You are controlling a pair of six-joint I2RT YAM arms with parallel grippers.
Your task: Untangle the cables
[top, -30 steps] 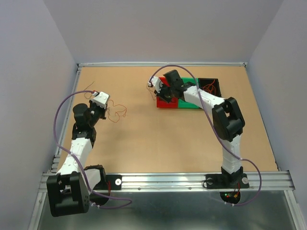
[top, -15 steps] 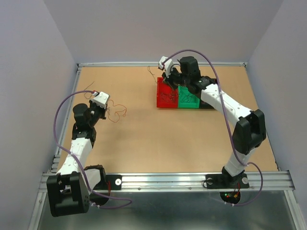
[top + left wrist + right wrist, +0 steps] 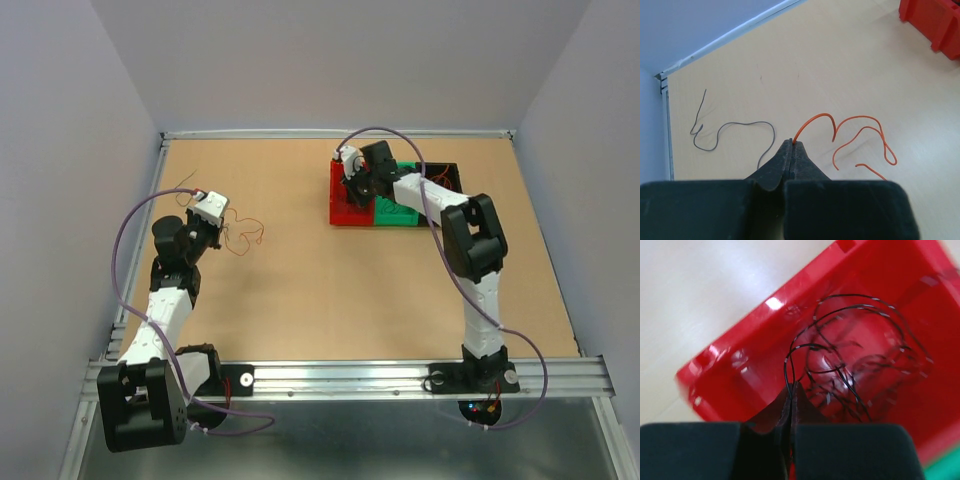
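Sorting looks partly done, we judge. Our right hand (image 3: 791,387) is clamped on a dark wire (image 3: 855,335) coiled in the red bin (image 3: 740,375) just ahead of it. Our left hand (image 3: 791,145) pinches an orange wire (image 3: 860,132) trailing to its right, and a grey wire (image 3: 735,130) lies loose on the surface to its left, neither yet binned.

top: overhead, whole table (image 3: 300,300) | wrists: close, downward | shared: red bin (image 3: 350,212)

The tan table (image 3: 330,290) carries three bins at about one o'clock from its middle: a red bin (image 3: 345,212), a green bin (image 3: 398,215) touching it at its three o'clock, and a black bin (image 3: 452,176) just beyond. Near nine o'clock a curly orange wire (image 3: 861,117) sprawls over the bare top, and a thin grey wire (image 3: 752,122) lies toward ten o'clock.
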